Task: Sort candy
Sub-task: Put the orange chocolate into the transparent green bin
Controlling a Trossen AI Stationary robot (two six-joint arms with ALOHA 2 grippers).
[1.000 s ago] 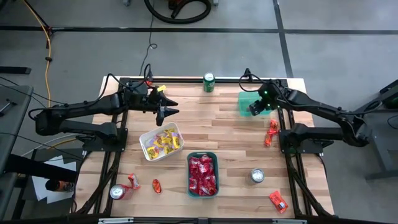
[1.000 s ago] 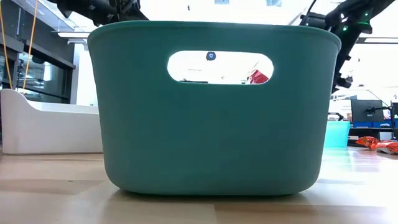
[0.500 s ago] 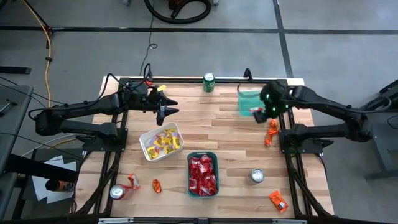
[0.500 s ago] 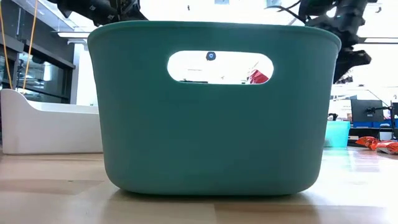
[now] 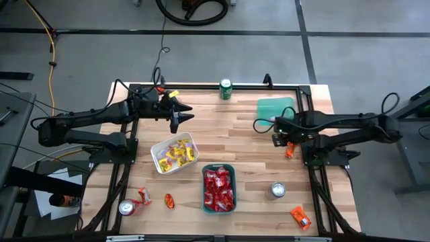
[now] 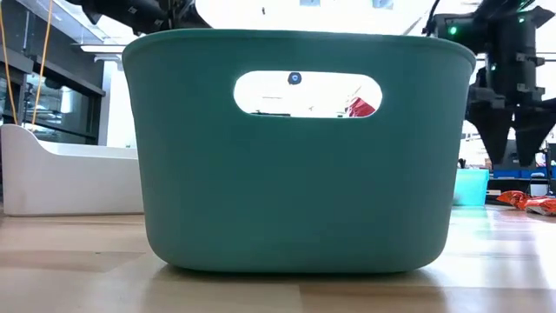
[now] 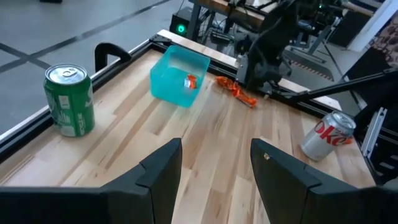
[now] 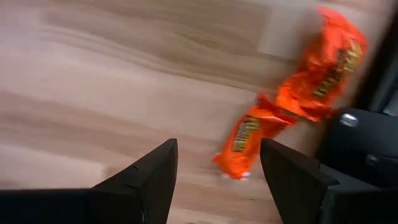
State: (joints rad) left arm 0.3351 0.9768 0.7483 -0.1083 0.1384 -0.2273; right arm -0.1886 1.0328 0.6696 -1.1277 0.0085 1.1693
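Near the tabletop's (image 5: pixel 242 134) front left corner stands a silver drink can (image 5: pixel 125 208), with two loose orange candy packets (image 5: pixel 144 195) beside it. The left claw (image 5: pixel 183 119) hovers above the rear left part of the tabletop, fingers part open and empty. Just in front of it sits a white tray (image 5: pixel 175 153) of yellow candy, and toward the front edge a teal tray (image 5: pixel 219 187) of red candy, which blocks most of the low view. A green can (image 5: pixel 226 89) stands at the middle of the rear edge. A small turquoise bin (image 5: pixel 275 107) sits near the rear right corner. The right claw (image 5: pixel 281 134) hangs part open and empty, just beside orange candy (image 8: pixel 292 106) at the right edge. A Diet Coke can (image 5: pixel 277 190) and another orange packet (image 5: pixel 300 216) lie toward the front right corner.
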